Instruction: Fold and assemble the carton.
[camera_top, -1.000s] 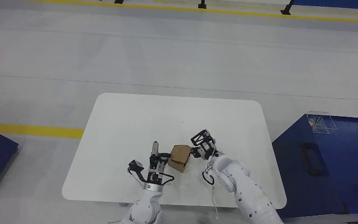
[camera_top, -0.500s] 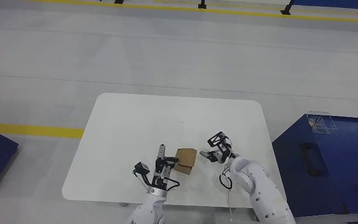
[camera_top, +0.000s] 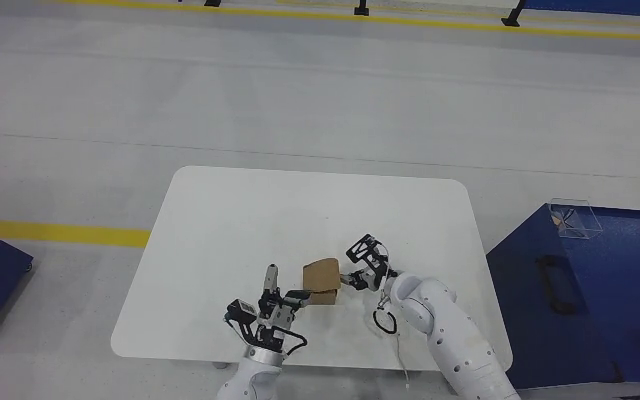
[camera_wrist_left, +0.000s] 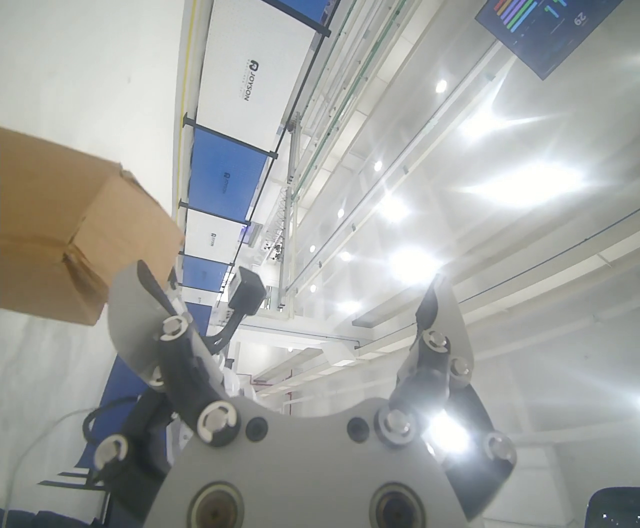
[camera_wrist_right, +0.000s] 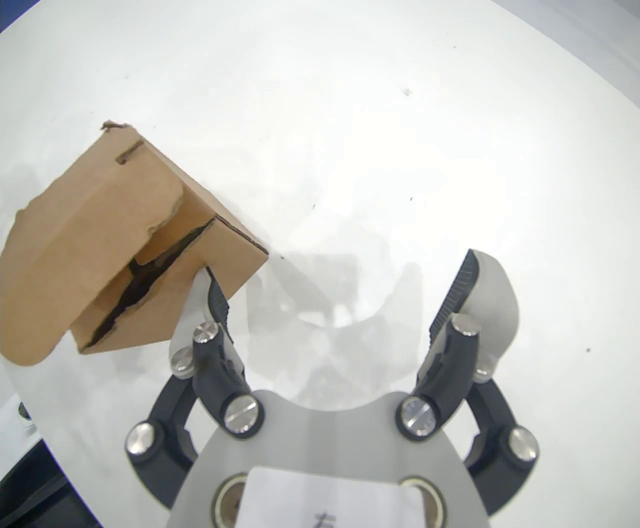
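A small brown carton (camera_top: 322, 279) stands near the front edge of the white table (camera_top: 250, 220), tilted, with a loose end flap and a dark gap at its seam. The carton (camera_wrist_right: 120, 245) lies just outside my right gripper (camera_wrist_right: 342, 280), which is open with one finger (camera_wrist_right: 216, 295) touching the box's lower corner. My left gripper (camera_wrist_left: 290, 300) is open too, pointing up toward the ceiling, with the carton (camera_wrist_left: 65, 240) beside one fingertip (camera_wrist_left: 135, 295). In the top view the left gripper (camera_top: 280, 297) is at the box's left, the right gripper (camera_top: 358, 265) at its right.
A blue cabinet (camera_top: 570, 300) with a clear plastic tray (camera_top: 572, 216) on top stands to the right of the table. The far half of the table is bare white surface. A yellow floor line (camera_top: 70, 234) runs at the left.
The right gripper swung back in from the right to touch the carton's side. The left gripper shifted slightly left and higher. The carton now sits more upright and a little farther back.
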